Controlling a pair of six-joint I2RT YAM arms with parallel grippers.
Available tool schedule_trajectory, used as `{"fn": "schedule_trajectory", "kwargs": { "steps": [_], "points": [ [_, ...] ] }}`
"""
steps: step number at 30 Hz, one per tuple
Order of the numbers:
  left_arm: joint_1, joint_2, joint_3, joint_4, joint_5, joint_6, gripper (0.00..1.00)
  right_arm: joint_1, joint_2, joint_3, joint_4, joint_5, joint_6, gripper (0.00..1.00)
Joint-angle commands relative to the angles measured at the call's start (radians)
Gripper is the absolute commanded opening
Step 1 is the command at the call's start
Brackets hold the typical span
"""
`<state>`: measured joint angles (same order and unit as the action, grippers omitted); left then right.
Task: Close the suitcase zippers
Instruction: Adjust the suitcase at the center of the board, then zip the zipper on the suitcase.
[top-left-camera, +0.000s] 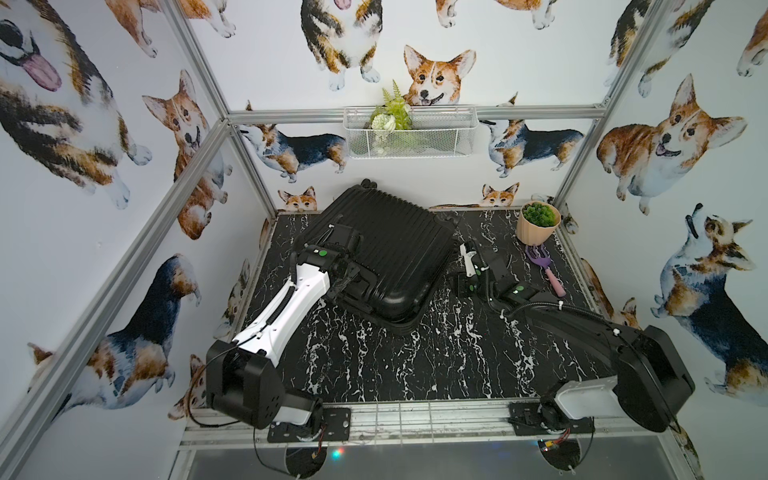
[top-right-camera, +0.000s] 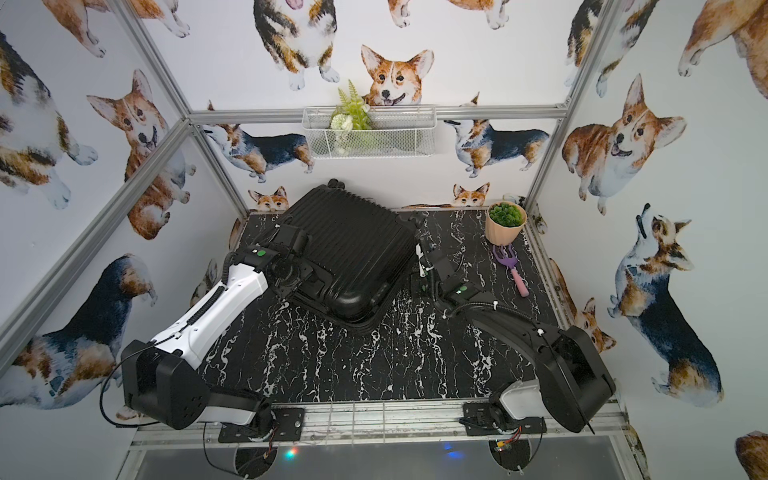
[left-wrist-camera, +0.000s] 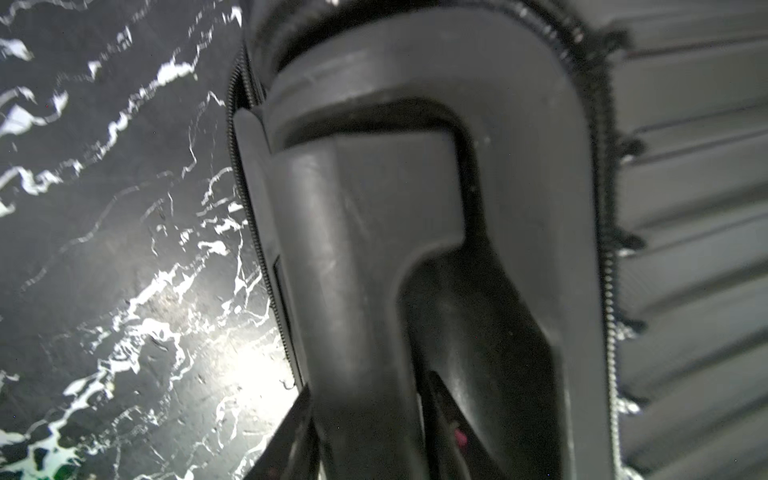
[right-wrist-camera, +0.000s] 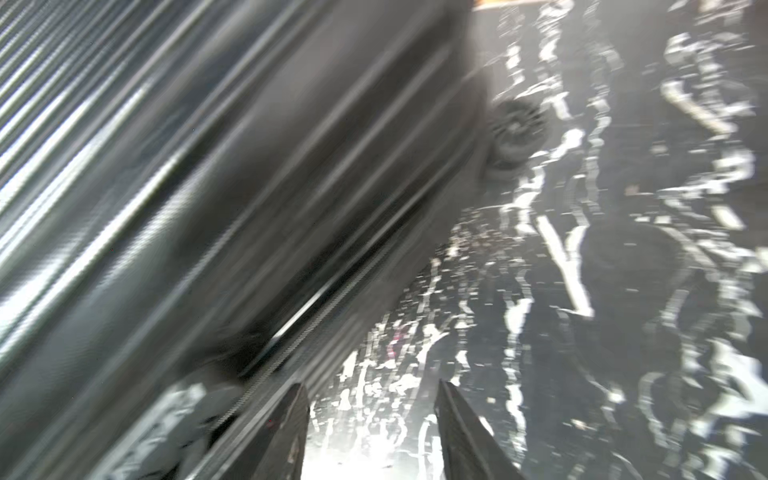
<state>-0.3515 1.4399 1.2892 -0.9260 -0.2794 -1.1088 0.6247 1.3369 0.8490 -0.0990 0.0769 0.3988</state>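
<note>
L pincer (left-wrist-camera: 370, 382) pinching suitcase (top-left-camera: 386, 249) handle (left-wrist-camera: 374, 228), R pincer (right-wrist-camera: 370, 384) spread, basket (top-left-camera: 436, 137) w/ fern (top-left-camera: 392, 108)

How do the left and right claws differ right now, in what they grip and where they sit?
The left claw is closed around the handle of the suitcase, a jaw on either side. The right claw stands open and grips nothing. The left claw is on the suitcase, while the right claw hangs over bare table beside it, and its wrist view is smeared. Both sit low, close to the suitcase.
</note>
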Motion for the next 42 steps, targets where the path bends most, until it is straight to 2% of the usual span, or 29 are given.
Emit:
{"fn": "schedule_trajectory", "kwargs": {
  "steps": [1,6,9,12,16,20,26,32,38,42],
  "points": [
    [0.063,0.019,0.049,0.030,-0.062,0.195,0.22,-0.069,-0.072,-0.043,-0.063,-0.003,-0.038,0.53],
    [0.148,0.040,0.071,0.165,0.026,0.414,0.22,-0.122,-0.171,-0.122,-0.065,-0.048,-0.080,0.54],
    [0.213,0.056,0.068,0.273,0.166,0.570,0.21,-0.124,-0.195,-0.158,-0.056,-0.074,-0.093,0.54],
    [0.281,0.092,0.076,0.340,0.367,0.707,0.17,-0.127,-0.203,-0.203,-0.015,-0.128,-0.097,0.55],
    [0.337,0.168,0.132,0.338,0.541,0.833,0.13,-0.129,-0.194,-0.245,0.053,-0.198,-0.113,0.55],
    [0.367,0.280,0.254,0.261,0.697,0.965,0.13,-0.132,-0.154,-0.285,0.151,-0.258,-0.121,0.54],
    [0.407,0.421,0.433,0.130,0.795,1.085,0.14,-0.133,-0.118,-0.377,0.349,-0.262,-0.134,0.47],
    [0.426,0.550,0.588,0.018,0.809,1.122,0.14,-0.133,-0.113,-0.519,0.637,-0.345,-0.187,0.40],
    [0.424,0.553,0.606,0.009,0.824,1.109,0.14,-0.132,-0.051,-0.542,0.791,-0.456,-0.243,0.38],
    [0.424,0.554,0.614,0.003,0.821,1.112,0.13,-0.134,0.034,-0.541,0.935,-0.476,-0.246,0.37]
  ]
}}
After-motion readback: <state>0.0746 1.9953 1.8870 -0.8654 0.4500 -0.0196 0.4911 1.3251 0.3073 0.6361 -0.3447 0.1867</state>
